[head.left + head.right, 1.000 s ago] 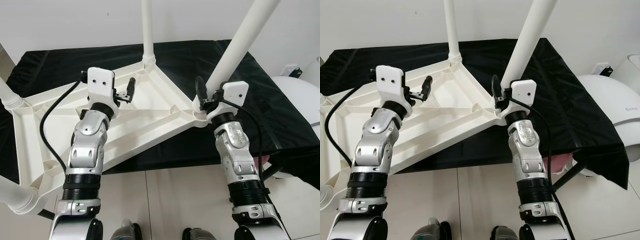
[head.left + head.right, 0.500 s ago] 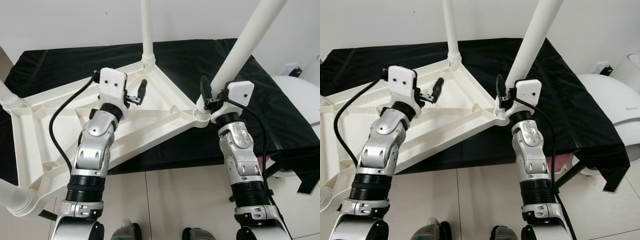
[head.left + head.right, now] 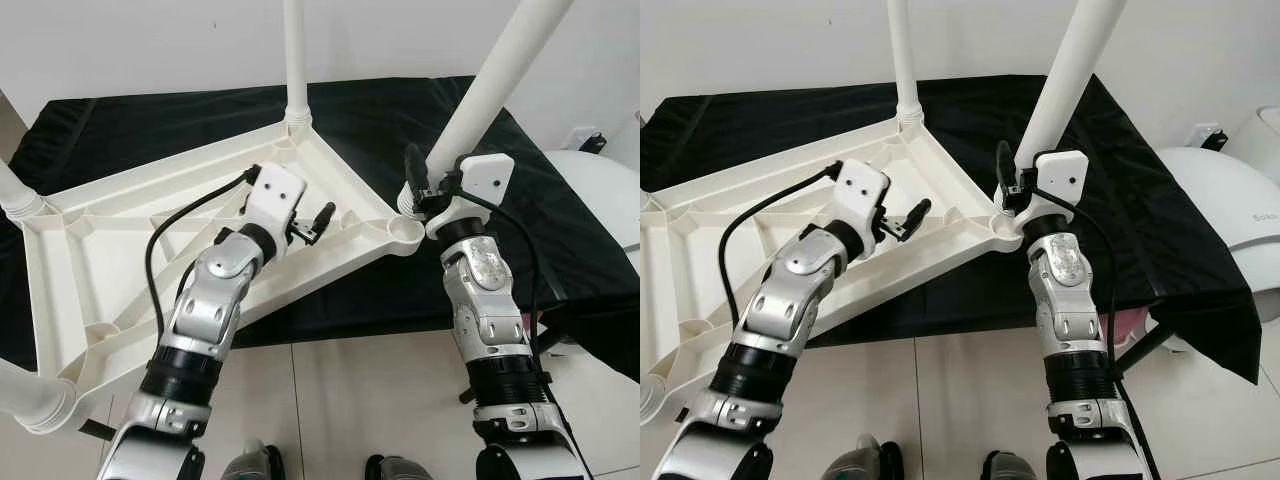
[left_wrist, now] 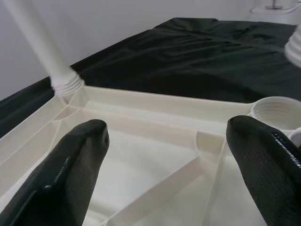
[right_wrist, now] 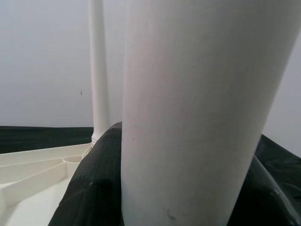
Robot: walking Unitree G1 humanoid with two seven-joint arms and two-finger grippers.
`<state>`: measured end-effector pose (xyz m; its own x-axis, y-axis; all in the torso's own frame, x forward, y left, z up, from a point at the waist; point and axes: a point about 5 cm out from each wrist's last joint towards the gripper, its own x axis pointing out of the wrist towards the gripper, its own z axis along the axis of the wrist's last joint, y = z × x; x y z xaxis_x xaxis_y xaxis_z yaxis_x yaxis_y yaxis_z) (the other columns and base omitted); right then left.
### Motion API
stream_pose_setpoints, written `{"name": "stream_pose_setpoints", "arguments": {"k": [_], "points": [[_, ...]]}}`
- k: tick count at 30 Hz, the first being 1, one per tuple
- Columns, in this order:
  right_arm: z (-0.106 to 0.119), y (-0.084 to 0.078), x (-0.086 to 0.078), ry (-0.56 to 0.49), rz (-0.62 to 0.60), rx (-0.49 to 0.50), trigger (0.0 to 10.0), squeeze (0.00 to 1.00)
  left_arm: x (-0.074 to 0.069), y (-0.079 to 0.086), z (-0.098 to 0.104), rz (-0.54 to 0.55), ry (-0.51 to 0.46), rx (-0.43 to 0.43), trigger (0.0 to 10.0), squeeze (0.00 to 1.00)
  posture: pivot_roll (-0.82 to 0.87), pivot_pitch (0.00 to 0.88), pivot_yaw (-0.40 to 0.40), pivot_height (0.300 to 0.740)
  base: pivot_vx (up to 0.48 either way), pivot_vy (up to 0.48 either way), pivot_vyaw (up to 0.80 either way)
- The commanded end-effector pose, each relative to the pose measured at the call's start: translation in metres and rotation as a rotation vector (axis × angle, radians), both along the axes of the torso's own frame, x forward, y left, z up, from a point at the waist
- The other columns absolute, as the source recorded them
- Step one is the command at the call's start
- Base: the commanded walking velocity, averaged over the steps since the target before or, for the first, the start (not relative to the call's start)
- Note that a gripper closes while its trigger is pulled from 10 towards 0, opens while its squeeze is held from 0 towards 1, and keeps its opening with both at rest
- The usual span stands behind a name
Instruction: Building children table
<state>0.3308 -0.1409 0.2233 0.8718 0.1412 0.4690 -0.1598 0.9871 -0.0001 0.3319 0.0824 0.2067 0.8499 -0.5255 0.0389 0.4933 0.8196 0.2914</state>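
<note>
White leg (image 5: 188,113) in right pincer (image 3: 425,185) — its threaded socket (image 4: 275,110) empty.

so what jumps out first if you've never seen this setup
A white tabletop lies upside down on a black cloth, with legs standing up from its corners. The right gripper is shut on a slanting leg just above the near corner socket, while the left gripper hovers open over the tabletop's ribs.
</note>
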Motion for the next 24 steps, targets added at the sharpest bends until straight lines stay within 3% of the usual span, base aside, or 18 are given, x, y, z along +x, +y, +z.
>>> {"name": "stream_pose_setpoints", "arguments": {"k": [1,11,18,24], "points": [[0.001,-0.008,0.001,0.002,-0.028,-0.001,10.0,0.0,-0.001,-0.011,-0.005,-0.075,0.031,0.04,10.0,0.0,-0.13,0.092,0.067,0.74,0.0,0.0,0.0],[0.0,-0.025,0.001,0.004,-0.085,-0.012,10.0,0.0,-0.009,-0.033,-0.013,-0.208,0.061,0.102,10.0,0.0,-0.13,0.092,0.073,0.74,0.0,0.0,0.0],[0.001,-0.026,0.001,0.0,-0.09,-0.013,10.0,0.0,-0.008,-0.034,-0.023,-0.219,0.057,0.203,10.0,0.0,-0.13,0.09,0.075,0.74,0.0,0.0,0.0],[0.002,-0.027,0.0,-0.002,-0.094,-0.011,10.0,0.0,-0.005,-0.035,-0.025,-0.235,0.071,0.219,10.0,0.0,-0.13,0.096,0.078,0.74,0.0,0.0,0.0]]}}
